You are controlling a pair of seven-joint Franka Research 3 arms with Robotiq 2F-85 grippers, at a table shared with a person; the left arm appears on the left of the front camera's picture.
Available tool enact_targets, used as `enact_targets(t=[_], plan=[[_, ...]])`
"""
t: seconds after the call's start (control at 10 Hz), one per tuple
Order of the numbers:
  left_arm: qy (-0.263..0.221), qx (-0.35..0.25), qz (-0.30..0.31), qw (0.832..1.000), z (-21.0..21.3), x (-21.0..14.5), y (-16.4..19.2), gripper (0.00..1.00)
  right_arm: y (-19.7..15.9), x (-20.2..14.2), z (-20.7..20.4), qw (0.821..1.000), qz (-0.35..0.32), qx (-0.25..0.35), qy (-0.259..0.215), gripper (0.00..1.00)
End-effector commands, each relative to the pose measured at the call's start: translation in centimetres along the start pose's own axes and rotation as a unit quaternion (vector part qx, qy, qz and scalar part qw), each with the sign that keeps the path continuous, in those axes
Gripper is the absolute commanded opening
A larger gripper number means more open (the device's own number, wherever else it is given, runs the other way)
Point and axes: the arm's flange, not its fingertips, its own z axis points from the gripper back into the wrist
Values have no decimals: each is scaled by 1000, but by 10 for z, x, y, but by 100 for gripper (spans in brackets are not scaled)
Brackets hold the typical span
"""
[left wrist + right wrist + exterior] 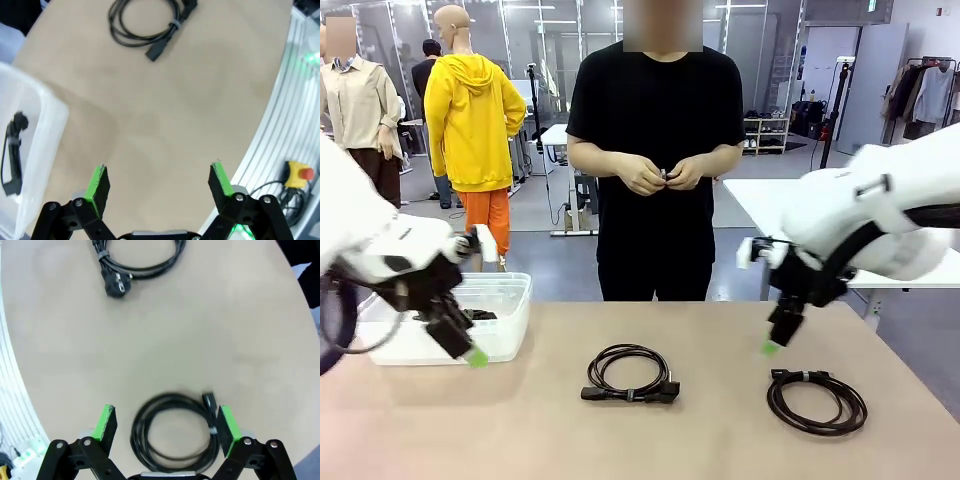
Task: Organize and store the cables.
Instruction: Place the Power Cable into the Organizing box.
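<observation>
Two black cables lie coiled on the tan table (520, 430). One cable (630, 393) is in the middle, seen by the left wrist as a tied coil (157, 50) far ahead. The other coil (810, 377) lies to the right. My right gripper (772, 345) hangs open high above the table, and in the right wrist view that coil (172, 399) lies on the table between and below the open gripper (166, 415). My left gripper (470, 355) is open and empty beside a clear bin (510, 285), which holds a cable (480, 315). The open left gripper (159, 175) hovers over bare table.
A person stands at the far side with both hands (660, 175) together at the waist, away from the table. The bin wall (35, 115) is close on the left gripper's side, a cable (12, 150) inside. The right wrist view also shows the middle coil (115, 287) farther off.
</observation>
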Motion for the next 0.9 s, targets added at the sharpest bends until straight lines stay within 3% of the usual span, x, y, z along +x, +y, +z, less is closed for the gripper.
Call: enact_targets(t=[0.0, 0.4, 0.8], plan=[[27, 25, -31, 999, -29, 41, -16, 100, -4, -50, 10, 999, 2, -6, -51, 100], [74, 35, -101, 991, -96, 116, -46, 100, -5, -145, 49, 990, -44, -42, -128, 100], [101, 39, -149, 983, -143, 166, -63, 100, 7, -220, 73, 971, -53, -60, -223, 100]])
